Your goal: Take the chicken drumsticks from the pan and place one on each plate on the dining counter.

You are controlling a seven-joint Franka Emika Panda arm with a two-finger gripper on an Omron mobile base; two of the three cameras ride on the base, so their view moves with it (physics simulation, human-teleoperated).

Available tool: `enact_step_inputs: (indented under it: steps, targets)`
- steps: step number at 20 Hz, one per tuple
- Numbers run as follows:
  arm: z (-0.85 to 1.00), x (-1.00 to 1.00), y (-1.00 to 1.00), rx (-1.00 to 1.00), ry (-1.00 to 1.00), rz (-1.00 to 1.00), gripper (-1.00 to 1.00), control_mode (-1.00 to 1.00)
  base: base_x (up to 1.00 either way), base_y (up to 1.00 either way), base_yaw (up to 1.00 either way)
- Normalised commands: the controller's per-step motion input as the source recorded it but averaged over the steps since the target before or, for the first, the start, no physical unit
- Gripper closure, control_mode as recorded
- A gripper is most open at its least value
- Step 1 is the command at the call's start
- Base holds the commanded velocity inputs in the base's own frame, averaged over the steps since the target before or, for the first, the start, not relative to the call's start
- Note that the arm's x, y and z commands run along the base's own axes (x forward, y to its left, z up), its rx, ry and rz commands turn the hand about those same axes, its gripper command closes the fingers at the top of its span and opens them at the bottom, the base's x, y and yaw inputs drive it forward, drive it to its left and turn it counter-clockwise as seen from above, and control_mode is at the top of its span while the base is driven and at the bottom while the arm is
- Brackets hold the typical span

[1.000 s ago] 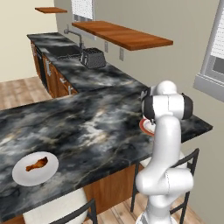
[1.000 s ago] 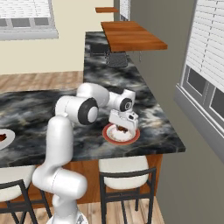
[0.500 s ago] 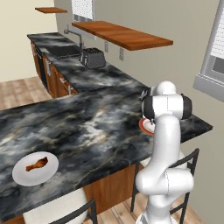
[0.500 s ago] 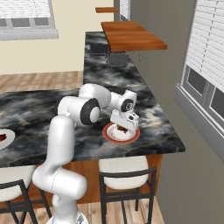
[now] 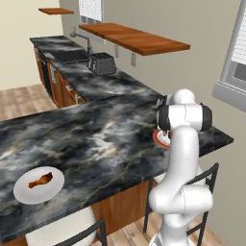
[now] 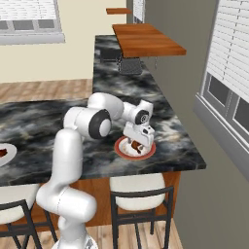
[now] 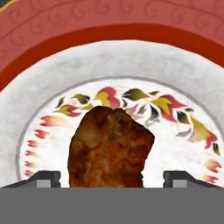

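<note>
The second drumstick [image 7: 111, 146] sits low over the red-rimmed plate [image 6: 121, 150], between the gripper [image 6: 136, 144] tips, which look spread wide beside it, apparently not pinching. Far along the dining counter [image 5: 96, 139] from that plate, the grey plate [image 5: 19, 192] already carries its drumstick [image 5: 40, 180]. Only letting go and pulling clear seems left.

two plates: grey-white plate [image 5: 19, 194], red-rimmed plate [image 6: 120, 149]; two drumsticks: first drumstick [image 5: 40, 180], second drumstick [image 7: 109, 148]; one toaster [image 5: 102, 63], two stools: left stool [image 6: 14, 194], right stool [image 6: 138, 185]
</note>
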Motion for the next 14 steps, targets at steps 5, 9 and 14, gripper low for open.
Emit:
enact_step_inputs:
  steps: [5, 9, 14]
  targets:
    - [0.24, -0.23, 0.0, -0.05, -0.08, -0.04, -1.0, -1.0, 0.0, 0.0, 0.0]
    - [0.62, -0.22, 0.0, -0.04, -0.12, -0.02, -1.0, -1.0, 0.0, 0.0, 0.0]
    - [0.47, -0.57, 0.08, -0.06, -0.05, -0.02, -1.0, -1.0, 0.0, 0.0, 0.0]
